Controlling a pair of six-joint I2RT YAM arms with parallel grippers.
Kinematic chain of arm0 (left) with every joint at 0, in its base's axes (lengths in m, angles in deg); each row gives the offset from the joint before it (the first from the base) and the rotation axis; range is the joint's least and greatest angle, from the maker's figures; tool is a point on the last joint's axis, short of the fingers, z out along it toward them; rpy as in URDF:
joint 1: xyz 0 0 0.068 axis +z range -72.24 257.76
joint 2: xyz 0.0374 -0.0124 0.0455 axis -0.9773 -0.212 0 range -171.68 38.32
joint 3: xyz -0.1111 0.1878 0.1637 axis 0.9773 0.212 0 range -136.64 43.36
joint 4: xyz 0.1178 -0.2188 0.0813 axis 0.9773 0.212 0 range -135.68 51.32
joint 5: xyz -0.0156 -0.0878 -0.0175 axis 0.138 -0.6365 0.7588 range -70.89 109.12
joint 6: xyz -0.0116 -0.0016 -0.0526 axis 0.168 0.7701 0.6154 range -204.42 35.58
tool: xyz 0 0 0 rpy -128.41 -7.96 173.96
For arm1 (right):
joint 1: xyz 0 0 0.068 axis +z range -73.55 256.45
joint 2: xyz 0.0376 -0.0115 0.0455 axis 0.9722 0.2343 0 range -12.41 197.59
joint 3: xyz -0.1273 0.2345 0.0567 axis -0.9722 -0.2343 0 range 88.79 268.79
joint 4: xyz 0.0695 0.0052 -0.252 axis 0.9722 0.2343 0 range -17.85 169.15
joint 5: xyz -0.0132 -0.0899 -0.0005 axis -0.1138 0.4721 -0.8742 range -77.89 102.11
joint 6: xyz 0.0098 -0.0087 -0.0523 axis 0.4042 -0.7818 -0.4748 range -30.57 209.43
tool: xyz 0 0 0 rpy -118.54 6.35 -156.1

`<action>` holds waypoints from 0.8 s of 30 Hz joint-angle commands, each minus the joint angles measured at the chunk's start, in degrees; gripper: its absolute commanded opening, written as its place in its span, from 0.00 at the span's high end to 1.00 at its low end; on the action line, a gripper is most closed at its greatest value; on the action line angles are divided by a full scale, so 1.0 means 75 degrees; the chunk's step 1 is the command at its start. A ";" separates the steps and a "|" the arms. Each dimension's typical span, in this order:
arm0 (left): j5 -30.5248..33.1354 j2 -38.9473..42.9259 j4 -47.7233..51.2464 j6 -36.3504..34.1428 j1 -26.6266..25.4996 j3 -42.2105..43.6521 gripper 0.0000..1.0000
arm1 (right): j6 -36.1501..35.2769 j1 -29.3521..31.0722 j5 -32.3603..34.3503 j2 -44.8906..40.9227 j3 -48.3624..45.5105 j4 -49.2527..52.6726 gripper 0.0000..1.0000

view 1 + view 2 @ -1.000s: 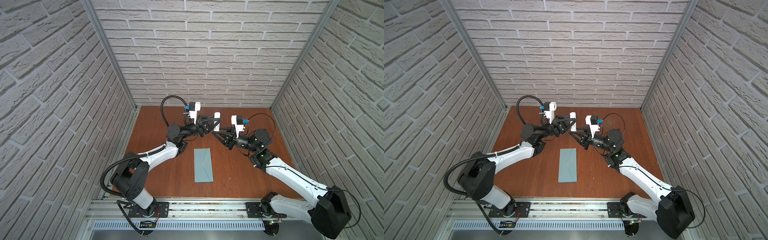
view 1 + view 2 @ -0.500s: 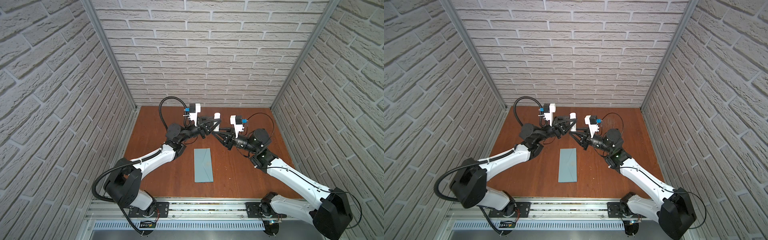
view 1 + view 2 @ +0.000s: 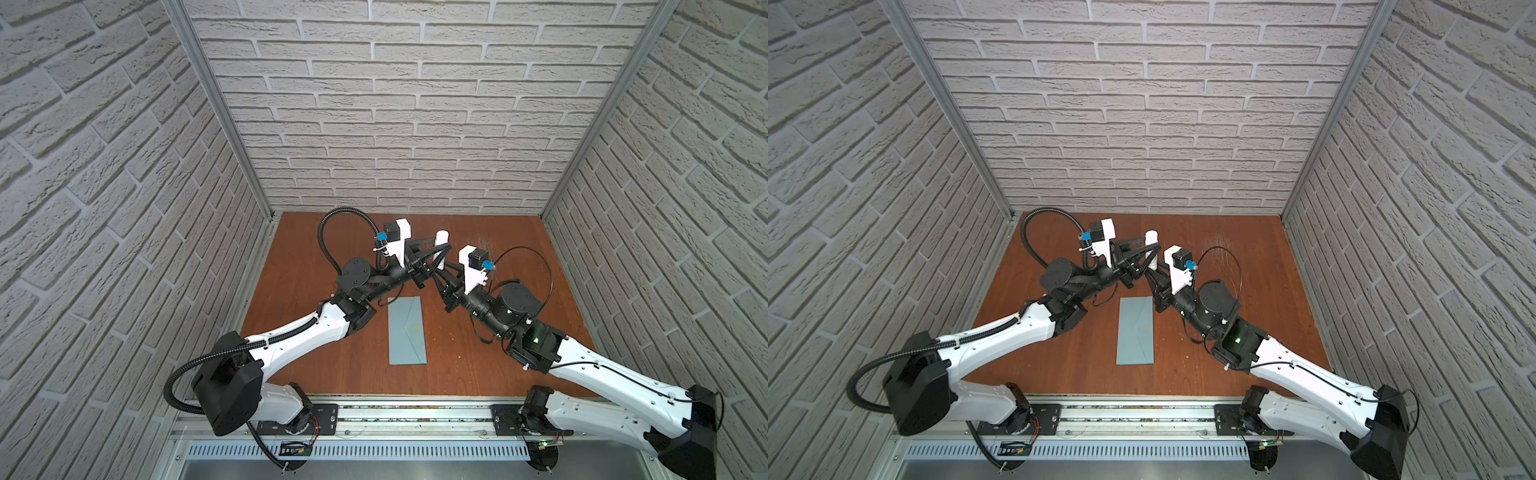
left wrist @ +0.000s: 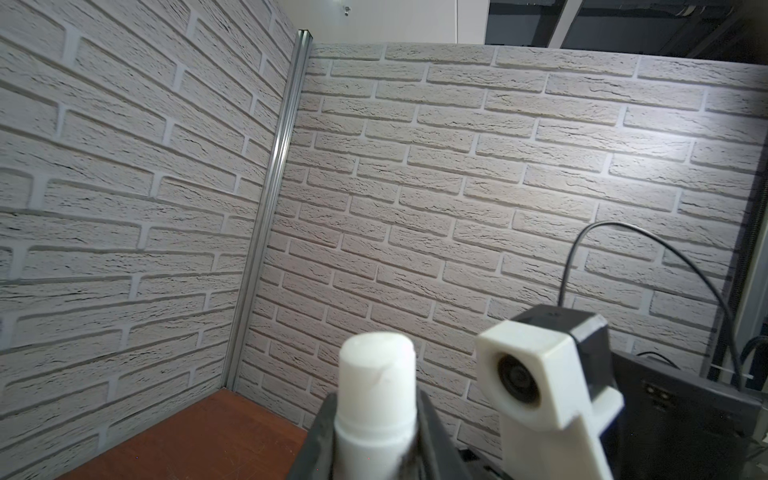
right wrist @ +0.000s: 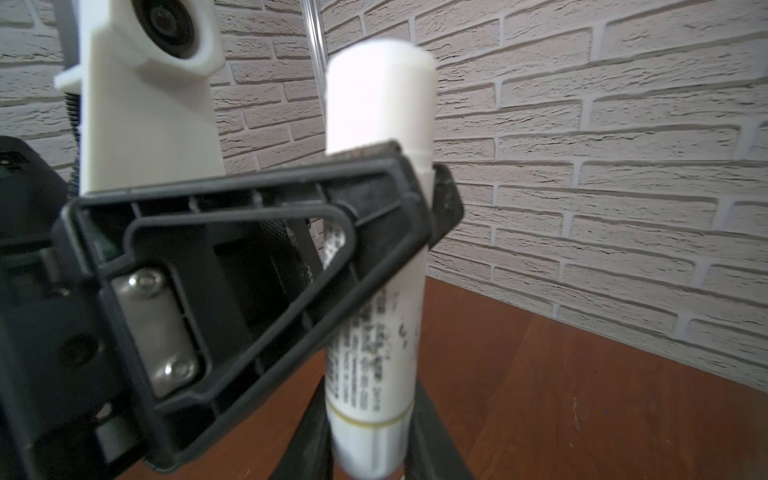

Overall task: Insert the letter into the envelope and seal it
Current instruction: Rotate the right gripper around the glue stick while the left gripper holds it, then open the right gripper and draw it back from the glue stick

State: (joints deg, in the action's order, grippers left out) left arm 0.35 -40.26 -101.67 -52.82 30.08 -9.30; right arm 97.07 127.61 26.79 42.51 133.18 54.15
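1. In both top views, the left gripper (image 3: 442, 248) and right gripper (image 3: 437, 269) clamp one white stick (image 3: 441, 237). It stands upright above the table (image 3: 498, 365), left jaws high, right jaws low. The step is probably twisting the stick's foot: turn the right gripper about the stick's axis, while the left holds the body.
2. In both top views, the envelope (image 3: 1136, 332) lies flat mid-table, near the grippers but apart. It is blue-grey and long, seams up. Its flap looks folded down, though it is too small to be sure. The letter is not in sight; it may be inside.
3. Left wrist: the left gripper (image 4: 376, 428) pinches narrowly, just under the stick's (image 4: 376, 374) stepped top. That pinch should hold firm.
4. Right wrist: the right gripper (image 5: 370, 457) grips the stick's (image 5: 378, 124) foot below the printed body. Avoid tilting it.
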 commanded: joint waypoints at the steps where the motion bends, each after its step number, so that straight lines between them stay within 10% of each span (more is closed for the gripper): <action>1: 0.1046 -0.0494 0.0833 -0.0618 -0.0090 0.0284 1.00 | -0.1206 0.1079 0.0853 -0.0071 0.0633 -0.1640 0.94; 15: 0.1810 -0.0541 0.0977 -0.1189 -0.0193 0.0375 1.00 | -0.2992 0.2959 0.3712 0.1495 0.1770 -0.1311 0.93; 24: 0.1415 -0.0035 0.1405 -0.1348 0.0263 0.0231 1.00 | -0.3202 0.2817 0.3949 0.0908 0.1149 -0.0686 0.65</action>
State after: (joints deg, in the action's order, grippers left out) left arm 7.85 -37.79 -103.39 -58.09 29.36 -8.75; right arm 75.87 145.07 65.41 51.93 142.22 51.29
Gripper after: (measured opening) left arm 0.272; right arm 0.336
